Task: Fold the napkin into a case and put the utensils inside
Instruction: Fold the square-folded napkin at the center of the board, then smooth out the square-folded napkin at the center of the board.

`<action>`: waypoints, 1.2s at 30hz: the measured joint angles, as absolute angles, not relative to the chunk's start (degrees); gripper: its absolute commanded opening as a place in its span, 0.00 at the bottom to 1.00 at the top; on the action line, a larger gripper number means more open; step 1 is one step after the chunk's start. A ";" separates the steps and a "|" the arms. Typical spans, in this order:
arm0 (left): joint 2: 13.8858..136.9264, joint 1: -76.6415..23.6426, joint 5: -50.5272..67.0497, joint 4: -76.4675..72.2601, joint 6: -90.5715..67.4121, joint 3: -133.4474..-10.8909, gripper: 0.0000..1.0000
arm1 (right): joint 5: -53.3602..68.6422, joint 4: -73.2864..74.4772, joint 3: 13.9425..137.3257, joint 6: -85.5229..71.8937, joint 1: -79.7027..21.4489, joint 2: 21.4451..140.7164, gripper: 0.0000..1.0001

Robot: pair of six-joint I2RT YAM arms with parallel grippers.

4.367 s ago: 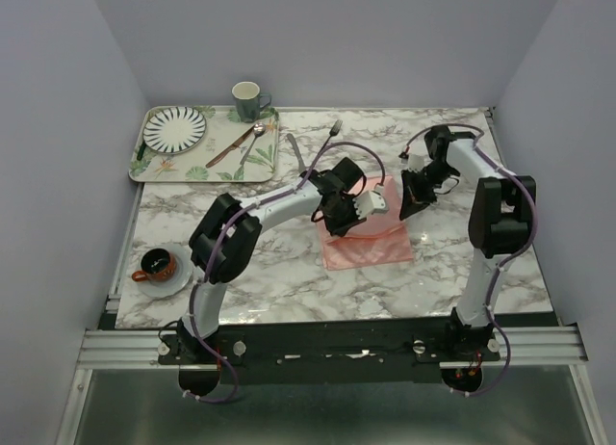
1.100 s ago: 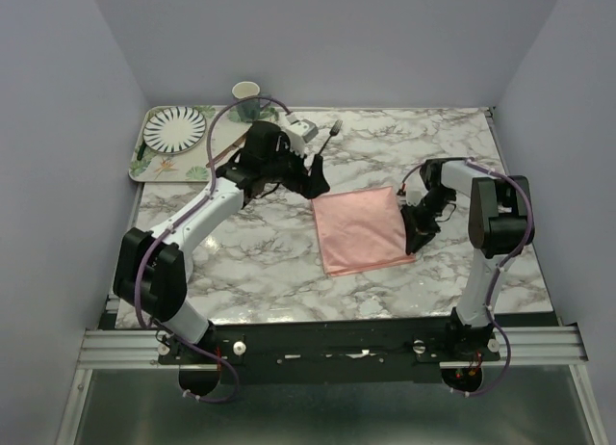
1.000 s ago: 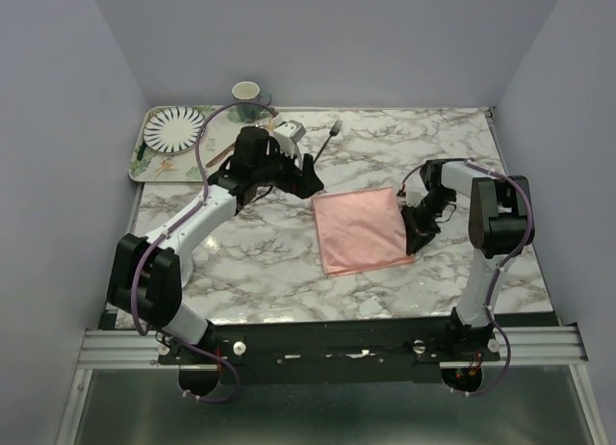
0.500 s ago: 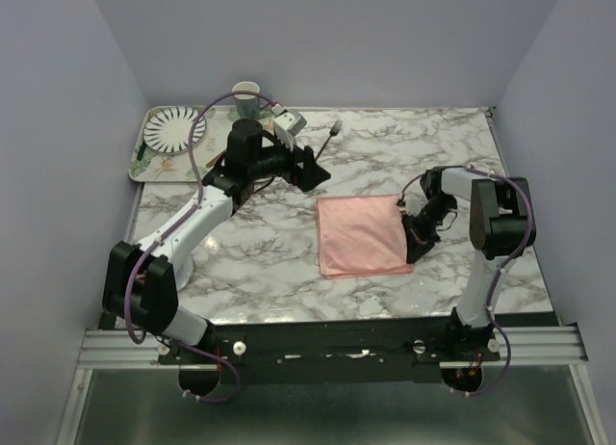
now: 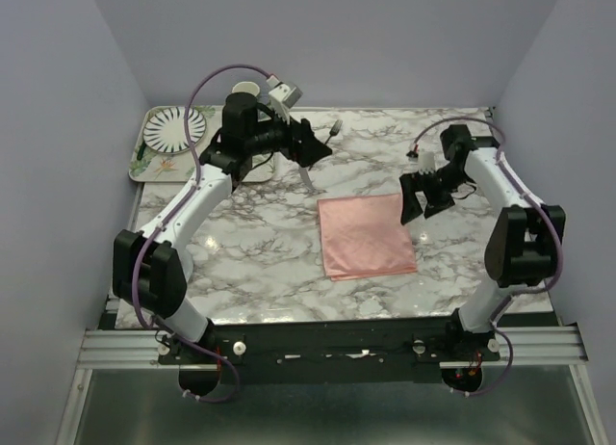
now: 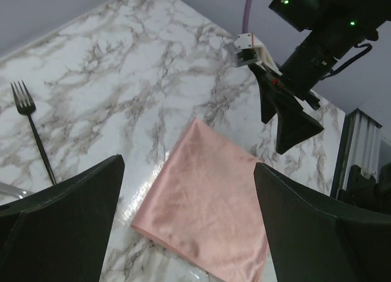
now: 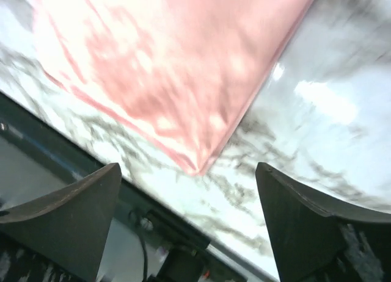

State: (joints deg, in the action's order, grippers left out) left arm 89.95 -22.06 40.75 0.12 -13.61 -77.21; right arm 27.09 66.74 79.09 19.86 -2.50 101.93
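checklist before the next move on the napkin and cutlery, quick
1. Right pincer open, no cloth between its fingers: ok.
2. Left pincer open and holding nothing: ok.
3. Napkin lying flat, edges tidy: ok.
4. Napkin folded down to a narrow pocket: not ok, it is a broad rectangle.
5. Fork lying free, apart from the napkin: ok.
6. Knife clear for a grasp: cannot tell, it is mostly hidden under the left pincer.
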 measured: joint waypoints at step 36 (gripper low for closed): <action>121.67 -30.09 41.78 -38.83 -70.39 -72.60 0.99 | 62.52 9.19 72.55 -30.37 -6.04 113.40 1.00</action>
